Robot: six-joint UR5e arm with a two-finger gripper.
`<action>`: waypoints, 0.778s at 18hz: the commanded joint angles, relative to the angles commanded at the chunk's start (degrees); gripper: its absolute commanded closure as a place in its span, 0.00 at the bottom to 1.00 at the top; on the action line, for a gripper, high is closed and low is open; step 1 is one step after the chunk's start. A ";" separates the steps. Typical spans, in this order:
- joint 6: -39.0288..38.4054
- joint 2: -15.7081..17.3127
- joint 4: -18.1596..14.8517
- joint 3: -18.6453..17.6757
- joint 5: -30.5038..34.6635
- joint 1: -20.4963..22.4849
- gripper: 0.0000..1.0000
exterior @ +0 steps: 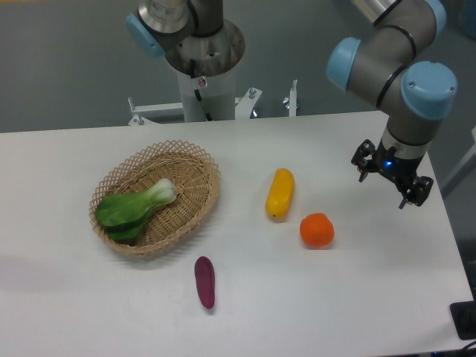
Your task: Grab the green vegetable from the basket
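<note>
A plain white table (357, 297) fills the room's foreground, backed by a flat grey wall. Nearest the viewer, a small purple vegetable (204, 281) lies on the tabletop just in front of the basket (195, 152), pointing roughly front to back. Farther in and to the right of the basket, well apart from it, sit an orange fruit (317, 230) and, just behind and left of that, a yellow oblong vegetable (280, 194), the two near each other but not touching. These two lie between the basket and the gripper.

The basket, an oval of light tan wicker with an open lattice rim, rests toward the table's left side. Inside it lies the green vegetable (132, 208), a bok choy on its side: broad dark green leaves press against the basket's front-left rim, and the pale whitish stalk base points up toward the basket's centre.

Far to the right of the basket, beyond the orange fruit, the gripper (392, 181) hangs above the table's right edge, fingers apart and holding nothing. Behind the basket, at the table's far edge, rises the arm's pale mounting column (206, 89).
</note>
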 joint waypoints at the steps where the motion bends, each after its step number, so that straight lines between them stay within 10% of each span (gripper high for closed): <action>1: 0.00 0.00 0.09 0.00 0.00 0.00 0.00; 14: -1.40 0.09 -0.17 0.00 -0.70 -0.53 0.00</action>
